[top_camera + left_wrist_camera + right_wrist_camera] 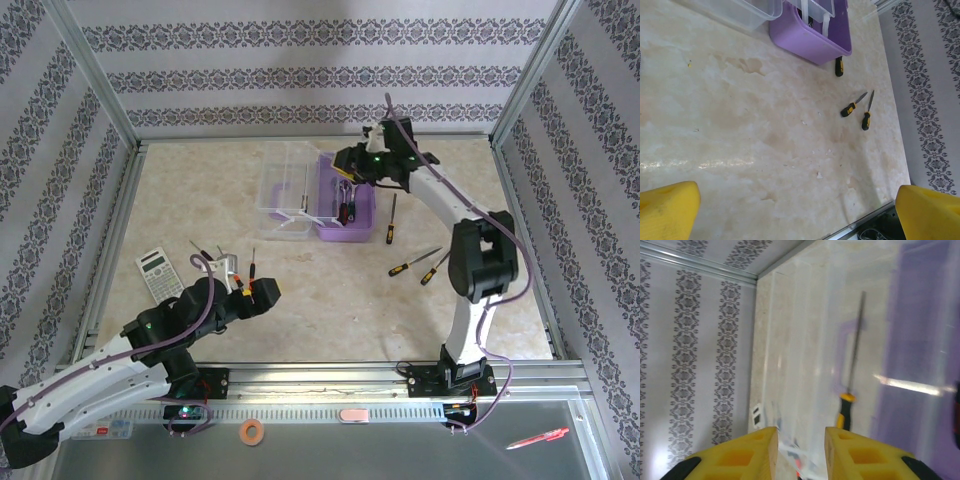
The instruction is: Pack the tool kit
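Calculator [160,272]: grey, at the left of the table [330,310]; key lettering too small to read.
Left gripper [265,292]: jaws wide apart, empty, beside loose small tools [228,263].
Case [365,215]: lilac, toward the back; clear lid [285,188] open at its left, dark-handled tools inside.
Right gripper [801,440]: fingers slightly apart, gripping nothing, over the case.
Screwdrivers [413,262]: three, black-and-yellow handles, right of case.

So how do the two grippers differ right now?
The left gripper gapes wide; the right gripper is only narrowly open. The left gripper hangs over bare table near its base; the right gripper over the purple case. Both have yellow fingers with nothing between them.
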